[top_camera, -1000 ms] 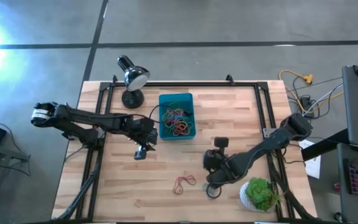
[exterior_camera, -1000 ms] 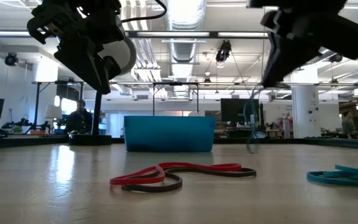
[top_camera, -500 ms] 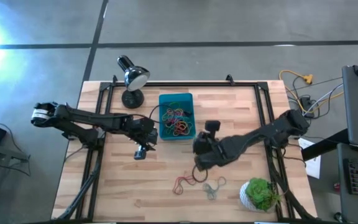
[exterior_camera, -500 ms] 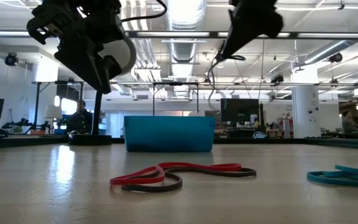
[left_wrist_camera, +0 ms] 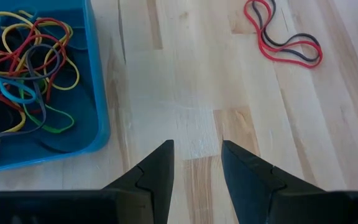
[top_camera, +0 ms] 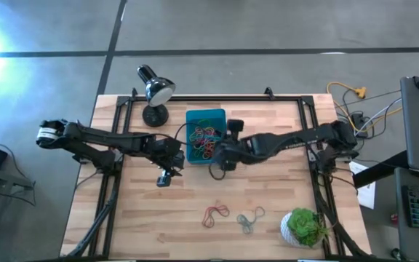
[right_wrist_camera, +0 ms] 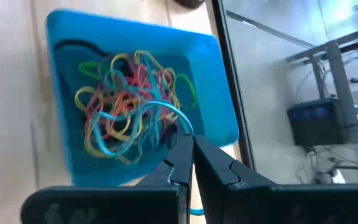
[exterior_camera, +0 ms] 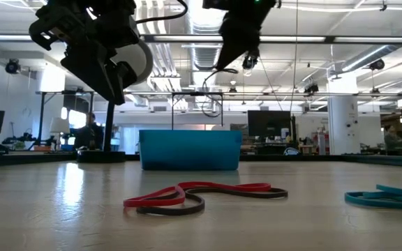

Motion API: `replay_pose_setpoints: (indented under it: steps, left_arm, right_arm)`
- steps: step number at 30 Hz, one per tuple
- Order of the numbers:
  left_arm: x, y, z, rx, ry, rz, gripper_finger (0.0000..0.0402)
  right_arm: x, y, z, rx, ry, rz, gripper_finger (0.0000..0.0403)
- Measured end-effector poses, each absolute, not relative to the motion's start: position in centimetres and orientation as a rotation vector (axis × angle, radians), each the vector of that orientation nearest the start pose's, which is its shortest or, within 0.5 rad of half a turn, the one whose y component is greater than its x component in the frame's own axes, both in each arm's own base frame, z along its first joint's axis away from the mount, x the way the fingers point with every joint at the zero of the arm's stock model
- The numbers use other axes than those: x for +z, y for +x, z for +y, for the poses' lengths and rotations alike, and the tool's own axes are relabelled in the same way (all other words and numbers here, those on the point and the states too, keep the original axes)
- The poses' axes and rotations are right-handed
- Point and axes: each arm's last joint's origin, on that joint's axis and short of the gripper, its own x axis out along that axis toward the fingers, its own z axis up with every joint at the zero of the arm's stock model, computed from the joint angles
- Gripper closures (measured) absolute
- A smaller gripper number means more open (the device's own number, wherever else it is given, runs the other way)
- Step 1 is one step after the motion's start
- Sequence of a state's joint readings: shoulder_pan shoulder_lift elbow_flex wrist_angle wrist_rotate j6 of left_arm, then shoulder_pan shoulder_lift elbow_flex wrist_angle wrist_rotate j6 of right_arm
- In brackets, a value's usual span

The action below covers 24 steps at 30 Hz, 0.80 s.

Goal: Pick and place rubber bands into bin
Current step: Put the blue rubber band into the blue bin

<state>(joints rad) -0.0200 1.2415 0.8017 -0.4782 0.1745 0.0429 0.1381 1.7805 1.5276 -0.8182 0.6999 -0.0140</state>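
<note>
Carrying a thin light-blue rubber band (right_wrist_camera: 143,111) pinched shut, the right gripper (right_wrist_camera: 189,148) hangs over the teal plastic bin (top_camera: 222,153), already heaped with bands; the left gripper (left_wrist_camera: 196,157) waits open; red (top_camera: 214,213) and grey-blue (top_camera: 250,218) loops remain on the table.

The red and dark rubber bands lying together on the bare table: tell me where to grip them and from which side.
Come straight down on the red and dark rubber bands. They lie flat on the table, so only a top approach gets fingers around them. Pinch across the middle, where the overlapping strands run close together, probably lifting both at once.
</note>
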Motion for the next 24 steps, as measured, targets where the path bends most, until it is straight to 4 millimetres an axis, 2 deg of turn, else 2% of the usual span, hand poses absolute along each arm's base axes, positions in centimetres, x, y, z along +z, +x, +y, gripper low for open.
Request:
replay_pose_setpoints:
  steps: [7, 12, 24]
  left_arm:
    - [22.7, 24.0, -1.0, -0.21, -0.012, 0.91, 0.0283]
    - [22.7, 24.0, -1.0, -0.211, -0.01, 0.91, 0.0283]
    - [22.7, 24.0, -1.0, -0.218, 0.005, 0.909, 0.0283]
  right_arm:
    - [28.0, 38.4, 0.1, -0.461, -0.375, 0.912, 0.0395]
    - [27.2, 39.1, -1.9, -0.427, -0.308, 0.836, 0.0395]
    - [23.4, 38.4, -3.8, -0.42, -0.248, 0.843, 0.0394]
